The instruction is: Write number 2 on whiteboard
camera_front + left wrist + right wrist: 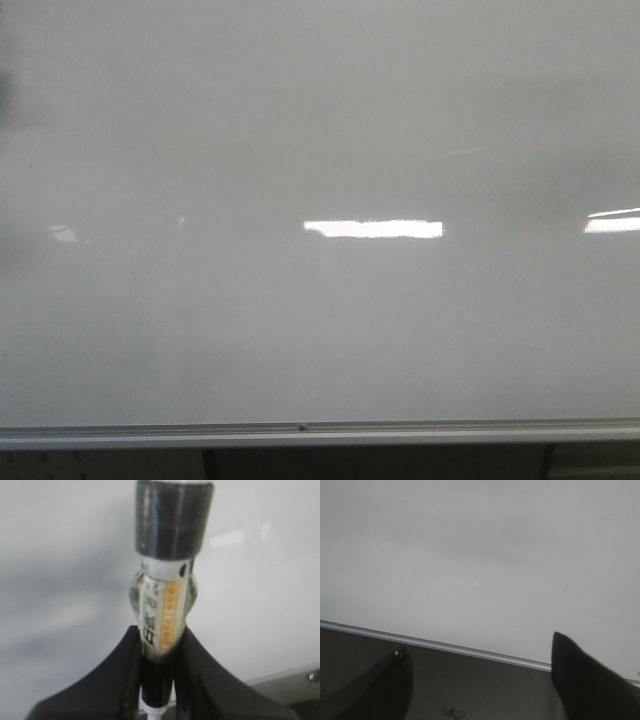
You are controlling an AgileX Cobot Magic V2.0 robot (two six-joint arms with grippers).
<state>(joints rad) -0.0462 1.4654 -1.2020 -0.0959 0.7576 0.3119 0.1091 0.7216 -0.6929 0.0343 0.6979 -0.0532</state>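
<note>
The whiteboard (300,130) is a glossy white-grey board that fills the front view, with a silver rail (320,432) along its lower edge. No number 2 shows on it in any view. My left gripper (161,636) is shut on a marker (167,605) with a black cap and a white and orange label, pointing at the board (60,555). My right gripper (479,652) is open and empty, its black fingers (580,677) apart over the board's rail (445,646). Neither gripper shows in the front view.
Bright rectangular light reflections (372,228) lie on the board. A dark surface (480,690) with a few small specks lies below the rail in the right wrist view. Dark supports (208,464) show under the rail in the front view.
</note>
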